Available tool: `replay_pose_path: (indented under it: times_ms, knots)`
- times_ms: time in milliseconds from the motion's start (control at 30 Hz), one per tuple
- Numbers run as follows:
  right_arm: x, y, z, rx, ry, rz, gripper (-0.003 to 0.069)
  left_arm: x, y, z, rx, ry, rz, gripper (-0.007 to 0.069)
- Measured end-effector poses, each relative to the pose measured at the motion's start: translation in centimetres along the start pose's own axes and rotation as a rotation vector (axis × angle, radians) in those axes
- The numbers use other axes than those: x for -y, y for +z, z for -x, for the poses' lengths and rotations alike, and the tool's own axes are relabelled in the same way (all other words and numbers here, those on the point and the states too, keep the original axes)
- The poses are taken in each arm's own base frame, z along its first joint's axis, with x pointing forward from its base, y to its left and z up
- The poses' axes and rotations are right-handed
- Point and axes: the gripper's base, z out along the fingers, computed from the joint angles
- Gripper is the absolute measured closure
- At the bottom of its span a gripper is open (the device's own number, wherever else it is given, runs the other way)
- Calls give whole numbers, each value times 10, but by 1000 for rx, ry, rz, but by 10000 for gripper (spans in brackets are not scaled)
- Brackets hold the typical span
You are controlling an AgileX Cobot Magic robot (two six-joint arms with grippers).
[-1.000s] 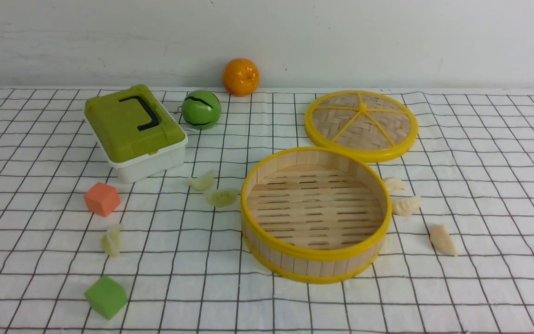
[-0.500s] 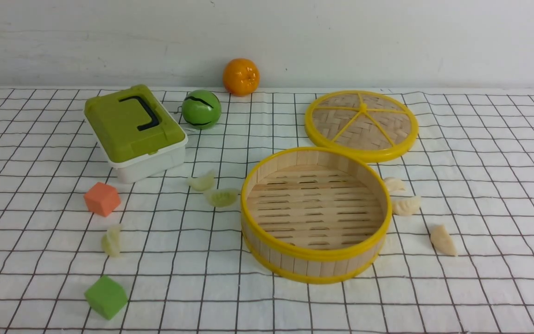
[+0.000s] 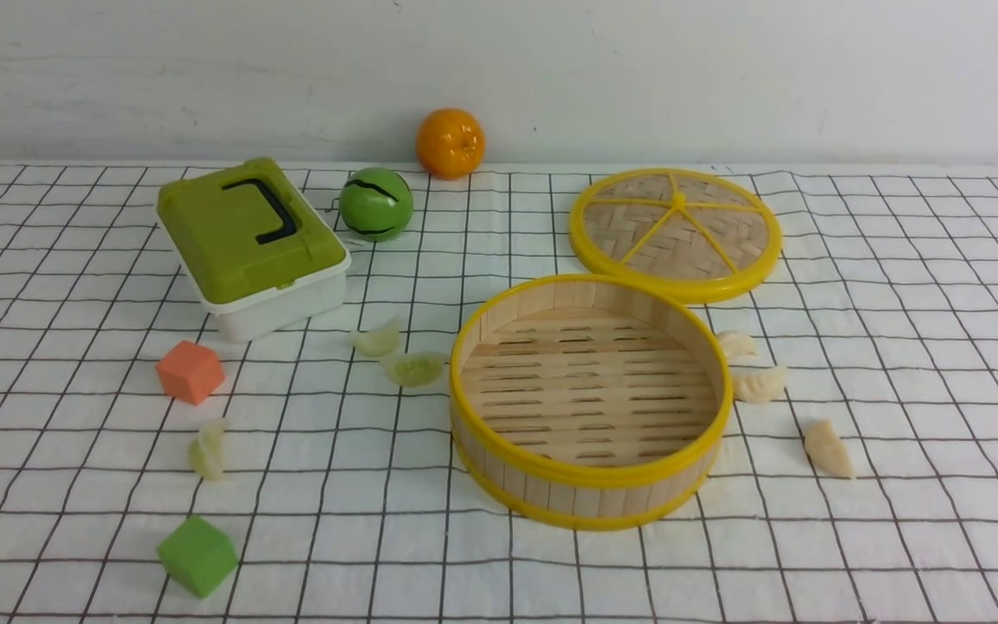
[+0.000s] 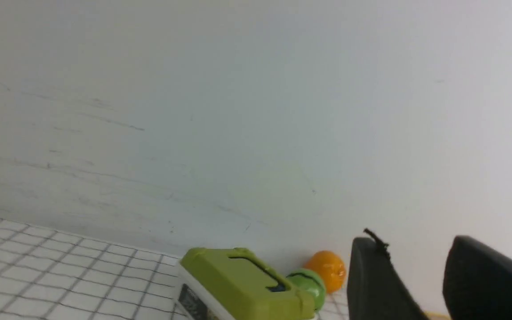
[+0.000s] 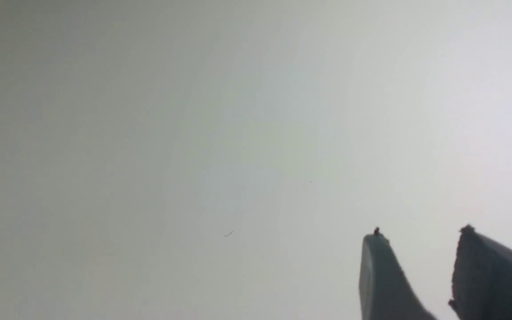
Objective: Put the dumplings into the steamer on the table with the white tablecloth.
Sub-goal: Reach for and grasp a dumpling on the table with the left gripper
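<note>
Steamer (image 3: 586, 496) stands upright approx mid-way across the table (image 3: 48, 217), on the white gridded tablecloth (image 3: 897, 364). All six dumplings lie on the cloth outside it.

Robot's left: green dumpling (image 3: 377, 340) & second green dumpling (image 3: 414, 368) are near each other, just beside the steamer wall. Third green dumpling (image 3: 209, 449) is well apart, btwn orange cube (image 3: 191, 371) & green cube (image 3: 197, 555).

Robot's right: white dumpling (image 3: 736, 345) is right at the steamer rim, can't tell if touching. Second white dumpling (image 3: 759, 384) is just beside it; third white dumpling (image 3: 828, 448) lies further out.

Lid (image 3: 675, 232) lies flat behind the steamer. Green-topped box (image 3: 249, 238) sits back left w/ green ball (image 3: 376, 204) next to it & orange (image 3: 450, 143) against the wall (image 3: 724, 78).

Left claw (image 4: 411, 249): fingers apart, holding nothing, pointed toward the wall above the box. Right claw (image 5: 418, 240): fingers apart, holding nothing, only blank wall ahead of it.
</note>
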Motion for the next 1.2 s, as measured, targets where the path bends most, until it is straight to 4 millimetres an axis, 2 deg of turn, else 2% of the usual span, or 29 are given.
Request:
replay_pose_path:
  times_ms: [67,100,167,200,233,267,300,367,400,500,533,567,667,700,733,833,867,967,1000,1100,1167,1200]
  knots:
    - [0,1,0,-21,8,-7,440,0,0,5,51,-142,-5,388]
    - [0,2,0,-31,8,-10,447,0,0,5,51,-155,-5,389]
    - [-1,9,8,-68,7,-23,517,4,1,14,93,-246,-28,412]
    - [-3,16,17,-89,3,-31,583,9,3,25,110,-244,-53,449]
    - [-3,17,18,-96,2,-33,593,10,3,27,110,-241,-56,456]
    - [-5,26,26,-133,-15,-44,649,19,9,43,106,-197,-80,518]
    - [-6,35,33,-177,-45,-56,672,25,15,55,85,-169,-84,564]
    - [-6,48,35,-261,-93,-72,674,32,28,67,19,-122,-72,637]
    - [-6,50,36,-278,-106,-74,673,34,30,72,22,-118,-74,637]
    - [0,74,20,-603,-204,-120,666,43,64,87,-207,-51,12,637]
    - [0,75,19,-626,-206,-123,666,43,67,87,-223,-46,19,637]
    - [4,80,8,-793,-217,-148,665,42,81,83,-356,-31,76,637]
    - [11,85,-15,-1136,-224,-196,664,37,107,68,-583,-15,174,637]
    - [13,87,-20,-1179,-222,-201,664,36,110,64,-615,-15,188,637]
    - [16,85,-33,-1370,-207,-227,664,32,121,48,-748,-26,243,637]
    - [15,81,-52,-1587,-138,-218,664,29,135,27,-913,-85,291,637]
    - [15,81,-54,-1601,-133,-213,664,29,135,26,-927,-89,292,637]
    - [0,79,-69,-1710,-10,-94,663,42,157,15,-1092,-132,184,637]
    - [0,78,-69,-1712,-16,-84,663,42,158,14,-1100,-132,185,637]
    - [-12,78,-80,-1720,29,56,663,55,187,3,-1244,-154,44,637]
    - [-16,77,-85,-1714,27,114,663,57,205,-6,-1310,-177,24,637]
    - [-16,77,-85,-1713,28,120,663,57,207,-7,-1316,-180,24,637]
